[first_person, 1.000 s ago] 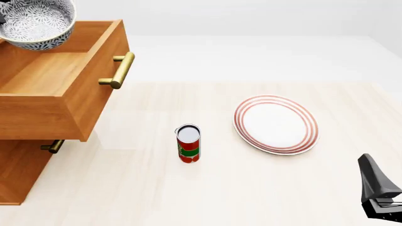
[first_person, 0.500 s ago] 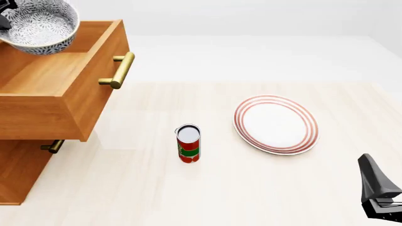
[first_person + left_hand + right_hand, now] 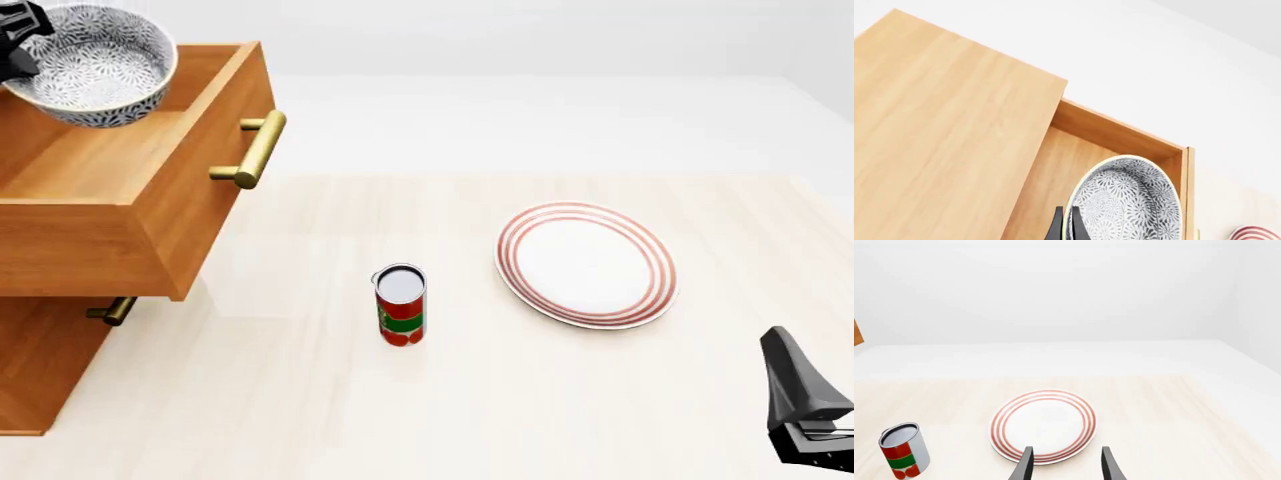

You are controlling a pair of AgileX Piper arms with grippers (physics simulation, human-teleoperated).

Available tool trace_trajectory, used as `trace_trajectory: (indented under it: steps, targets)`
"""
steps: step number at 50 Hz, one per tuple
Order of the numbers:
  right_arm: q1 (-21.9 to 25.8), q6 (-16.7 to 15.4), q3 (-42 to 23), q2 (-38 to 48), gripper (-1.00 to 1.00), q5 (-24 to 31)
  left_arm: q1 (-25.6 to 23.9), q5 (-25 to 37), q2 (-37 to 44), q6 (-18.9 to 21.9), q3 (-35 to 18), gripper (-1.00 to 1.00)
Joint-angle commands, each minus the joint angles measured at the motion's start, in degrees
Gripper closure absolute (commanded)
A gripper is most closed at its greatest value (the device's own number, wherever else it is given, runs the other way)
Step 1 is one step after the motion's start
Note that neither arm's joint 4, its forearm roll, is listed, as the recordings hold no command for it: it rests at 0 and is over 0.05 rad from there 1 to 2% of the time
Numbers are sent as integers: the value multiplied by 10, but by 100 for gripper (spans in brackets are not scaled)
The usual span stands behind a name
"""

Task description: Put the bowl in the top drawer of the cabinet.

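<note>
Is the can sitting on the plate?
No, the can stands upright on the table, apart from the plate.

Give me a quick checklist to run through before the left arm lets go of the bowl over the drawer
1. Top drawer pulled open: ok.
2. Left gripper shut on the rim of the bowl: ok, fingers pinch the rim.
3. Bowl over the drawer's inside: ok in the left wrist view.
4. Bowl low enough for a gentle release: cannot tell; in the front view it looks above the drawer floor.
5. Right gripper clear of the cabinet: ok, open over the bare table.
6. Can out of the way: ok, on the table.
</note>
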Motion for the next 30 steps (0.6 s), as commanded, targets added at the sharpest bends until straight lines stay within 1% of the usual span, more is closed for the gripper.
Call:
trace_trajectory:
  steps: [1, 30]
  targets:
    - [0, 0, 0, 0, -100, 0, 0, -8, 4, 2, 3, 100]
    - [0, 0, 0, 0, -100, 0, 2, -26, 30, 3, 6, 100]
